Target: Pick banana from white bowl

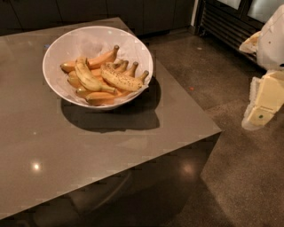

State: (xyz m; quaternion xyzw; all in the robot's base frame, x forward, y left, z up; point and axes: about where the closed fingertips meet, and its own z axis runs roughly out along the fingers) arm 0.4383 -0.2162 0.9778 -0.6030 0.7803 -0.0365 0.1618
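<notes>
The white bowl (95, 37) stands on the far part of a grey-brown table (66, 142). It holds several bananas. The speckled banana (120, 79) lies on top of the pile at the right, nearly straight. A slimmer curved yellow banana (88, 77) lies to its left. Smooth orange-tinted bananas (101, 58) lie under and behind them. My gripper (262, 108) is at the right edge of the view, beyond the table's right edge and well away from the bowl, over the floor. It holds nothing I can see.
The table's right edge and front-right corner (217, 128) lie between my gripper and the bowl. Dark cabinets (111, 11) run along the back. A grille-fronted appliance (230, 24) stands at the back right. Speckled floor (213, 75) fills the right.
</notes>
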